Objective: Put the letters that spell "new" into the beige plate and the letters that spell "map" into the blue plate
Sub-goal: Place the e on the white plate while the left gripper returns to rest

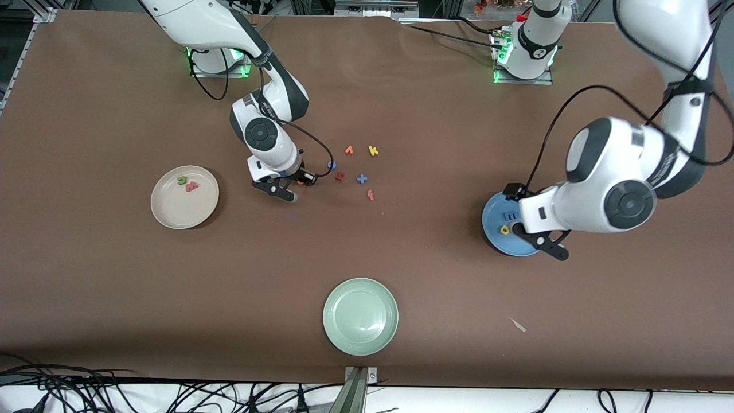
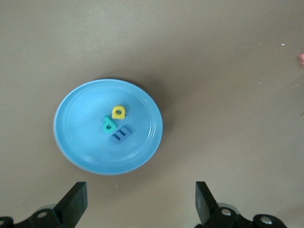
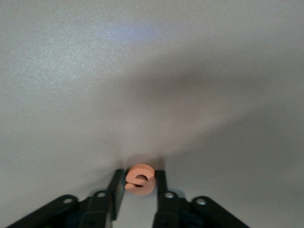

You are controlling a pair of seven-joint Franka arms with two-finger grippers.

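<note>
The orange e, small, rounded foam, sits pinched in the right tool; the left tool gapes wide.

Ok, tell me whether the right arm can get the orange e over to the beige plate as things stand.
Probably yes: the right hand is shut on the orange e, and bare table lies between it and the beige plate, which holds two letters with room left.

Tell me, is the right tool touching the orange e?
Touching. In the right wrist view, the right tool has both fingers pressed against the sides of the orange e, with no gap visible on either side.
</note>
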